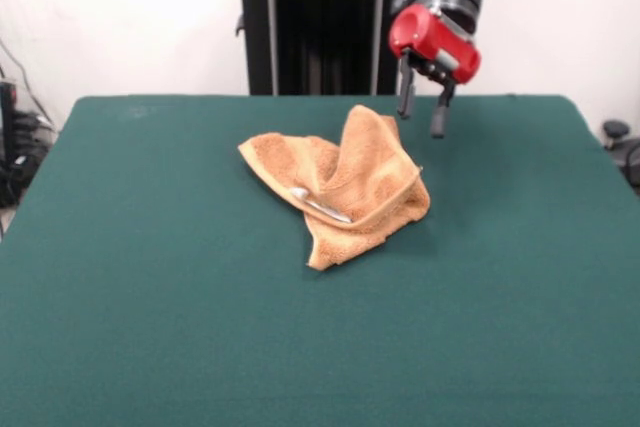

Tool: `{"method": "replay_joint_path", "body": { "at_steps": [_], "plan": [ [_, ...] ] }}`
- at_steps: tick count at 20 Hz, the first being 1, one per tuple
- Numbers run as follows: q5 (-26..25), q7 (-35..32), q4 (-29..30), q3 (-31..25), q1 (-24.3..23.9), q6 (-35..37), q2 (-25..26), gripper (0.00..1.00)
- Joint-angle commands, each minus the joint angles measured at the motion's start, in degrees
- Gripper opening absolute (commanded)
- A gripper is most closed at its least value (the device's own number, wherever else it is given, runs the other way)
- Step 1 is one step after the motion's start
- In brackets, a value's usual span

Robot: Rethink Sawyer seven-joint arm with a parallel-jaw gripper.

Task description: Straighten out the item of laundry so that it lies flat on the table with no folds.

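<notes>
The orange-tan towel (pixel 340 185) lies crumpled near the middle of the dark green table (pixel 150 297). One part stands up in a peak at its far right, and folds overlap below it. A silver spoon-like utensil (pixel 318 204) shows on the front fold. My gripper (pixel 422 112) hangs above the table just right of the towel's raised peak. Its two dark fingers (pixel 405 97) are apart, with nothing between them, and clear of the cloth.
The robot's black pedestal (pixel 315 32) stands behind the table's far edge. Cables and dark gear (pixel 20 142) sit off the table at the left, and a dark object (pixel 620 142) sits off its right edge.
</notes>
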State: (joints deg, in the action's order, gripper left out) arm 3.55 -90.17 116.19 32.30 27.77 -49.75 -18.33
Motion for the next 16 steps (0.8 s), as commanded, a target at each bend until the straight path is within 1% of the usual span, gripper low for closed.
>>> {"method": "replay_joint_path", "body": {
  "at_steps": [1,5,10,12,16],
  "plan": [
    [8.9,-2.3,1.3,2.9,5.0,0.2,5.1,1.00],
    [8.6,-4.0,0.7,3.2,5.4,1.8,5.4,1.00],
    [4.5,-3.6,-0.9,2.1,4.5,9.7,4.1,1.00],
    [4.4,-2.7,-1.3,2.0,4.9,12.7,4.1,1.00],
    [5.2,-1.9,-1.7,2.7,6.3,16.4,4.6,1.00]
  ]
}}
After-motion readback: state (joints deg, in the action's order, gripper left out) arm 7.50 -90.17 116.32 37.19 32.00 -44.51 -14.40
